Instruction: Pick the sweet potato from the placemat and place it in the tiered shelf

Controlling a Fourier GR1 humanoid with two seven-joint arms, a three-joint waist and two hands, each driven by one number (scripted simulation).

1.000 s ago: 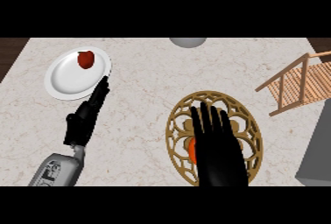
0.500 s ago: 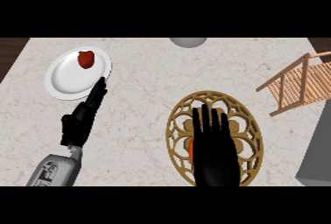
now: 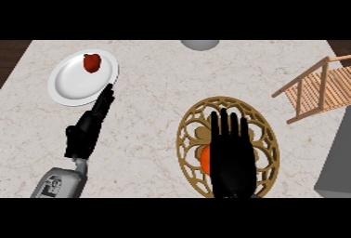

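Note:
An orange sweet potato (image 3: 204, 157) lies on the round golden openwork placemat (image 3: 194, 116) at the lower right; only its left edge shows. My right hand (image 3: 230, 153) hangs flat over it, fingers straight and pointing away, hiding most of it. The wooden tiered shelf (image 3: 316, 90) stands at the right edge, apart from the hand. My left hand (image 3: 90, 127) rests open on the counter at the left, its fingertips by the rim of a white plate (image 3: 71, 83).
The white plate carries a small red vegetable (image 3: 92, 62). A grey round object (image 3: 200, 44) sits at the counter's far edge. A grey block (image 3: 336, 162) stands at the lower right, below the shelf.
My right hand has shifted slightly to the right over the placemat, and a little more of the sweet potato's orange shows at its left. The left hand has barely moved.

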